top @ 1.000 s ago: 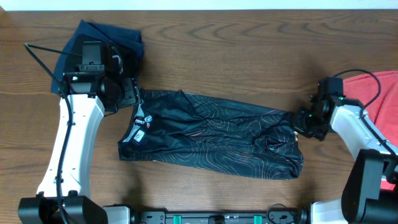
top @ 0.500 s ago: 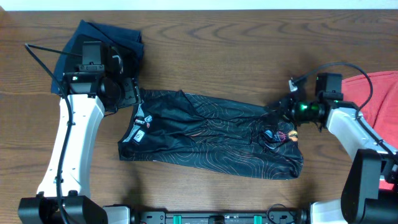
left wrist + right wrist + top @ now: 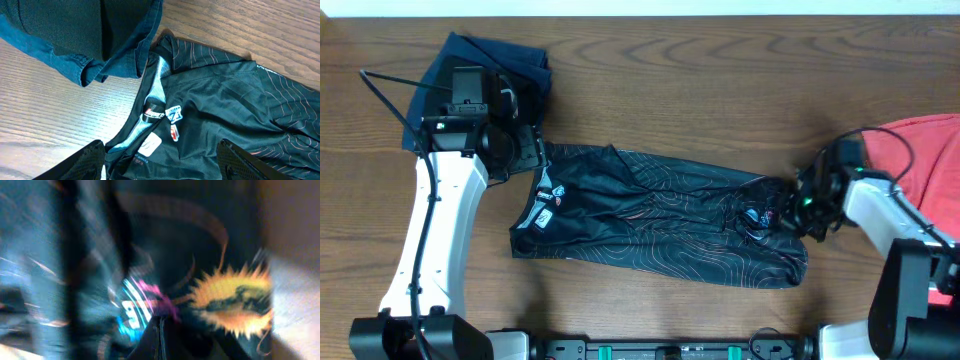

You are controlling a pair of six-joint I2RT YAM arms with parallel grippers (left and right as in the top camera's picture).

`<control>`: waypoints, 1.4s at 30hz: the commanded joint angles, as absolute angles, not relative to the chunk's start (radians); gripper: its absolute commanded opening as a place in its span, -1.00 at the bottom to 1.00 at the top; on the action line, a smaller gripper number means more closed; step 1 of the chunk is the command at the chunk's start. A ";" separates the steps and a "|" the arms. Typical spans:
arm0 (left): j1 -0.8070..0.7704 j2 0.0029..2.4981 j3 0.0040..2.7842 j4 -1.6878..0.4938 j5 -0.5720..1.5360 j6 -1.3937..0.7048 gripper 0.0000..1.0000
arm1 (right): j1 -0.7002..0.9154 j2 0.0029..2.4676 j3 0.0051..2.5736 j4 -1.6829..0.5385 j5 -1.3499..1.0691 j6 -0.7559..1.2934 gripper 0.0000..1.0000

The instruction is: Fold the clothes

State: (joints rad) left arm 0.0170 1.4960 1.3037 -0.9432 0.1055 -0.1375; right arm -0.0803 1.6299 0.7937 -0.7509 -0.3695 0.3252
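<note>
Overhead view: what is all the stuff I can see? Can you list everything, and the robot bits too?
jersey: one, black with thin orange-white lines, lying along the middle of the table.
navy top: one, dark blue, far left corner, partly under the left arm.
red top: one, red, right edge, partly out of view.
table: one, brown wood, under everything.
left arm: one, white and black, left side.
left fingers: two, black, open, over the jersey's collar end.
right arm: one, white and black, right side.
right fingers: black, at the jersey's right end, shut.
</note>
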 commanded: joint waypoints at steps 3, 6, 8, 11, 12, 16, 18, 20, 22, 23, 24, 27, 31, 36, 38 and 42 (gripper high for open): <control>0.016 1.489 1.313 -0.953 0.113 -0.140 0.47 | -0.011 1.627 0.775 -0.920 -0.400 0.336 -0.97; 0.015 1.489 1.313 -0.955 0.113 -0.140 0.47 | 0.012 1.596 0.795 -1.038 -0.593 0.174 -0.97; 0.015 1.489 1.313 -0.953 0.113 -0.140 0.47 | 0.019 1.559 0.808 -1.069 -0.659 0.065 -0.97; 0.015 1.489 1.313 -0.953 0.113 -0.140 0.47 | 0.007 1.495 0.820 -1.055 -0.577 0.084 -0.97; 0.015 1.489 1.313 -0.953 0.113 -0.140 0.47 | -0.004 1.469 0.823 -1.039 -0.540 0.106 -0.97; 0.015 1.489 1.313 -0.954 0.113 -0.140 0.47 | -0.076 1.393 0.825 -1.011 -0.279 0.275 -0.98; 0.015 1.489 1.313 -0.954 0.113 -0.140 0.47 | -0.119 1.391 0.823 -1.010 -0.146 0.347 -0.97; 0.015 1.489 1.313 -0.954 0.113 -0.140 0.47 | -0.148 1.399 0.809 -1.002 -0.093 0.364 -0.97; 0.015 1.489 1.313 -0.954 0.113 -0.140 0.47 | -0.157 1.409 0.787 -1.000 -0.098 0.367 -0.98; 0.015 1.489 1.313 -0.954 0.113 -0.140 0.47 | -0.154 1.416 0.774 -1.001 -0.104 0.367 -0.97; 0.015 1.489 1.313 -0.955 0.113 -0.140 0.47 | -0.146 1.424 0.755 -0.998 -0.111 0.375 -0.97; 0.015 1.489 1.313 -0.955 0.113 -0.140 0.47 | -0.113 1.443 0.694 -0.961 -0.204 0.387 -0.97; 0.015 1.489 1.313 -0.955 0.113 -0.140 0.47 | -0.025 1.446 0.619 -0.897 -0.404 0.353 -0.97; 0.015 1.489 1.313 -0.955 0.113 -0.140 0.47 | 0.065 1.446 0.629 -0.942 -0.556 0.184 -0.97; 0.015 1.489 1.313 -0.955 0.113 -0.140 0.47 | 0.067 1.444 0.651 -0.980 -0.643 0.067 -0.98; 0.016 1.489 1.313 -0.954 0.113 -0.140 0.47 | 0.033 1.425 0.720 -1.017 -0.656 0.036 -0.97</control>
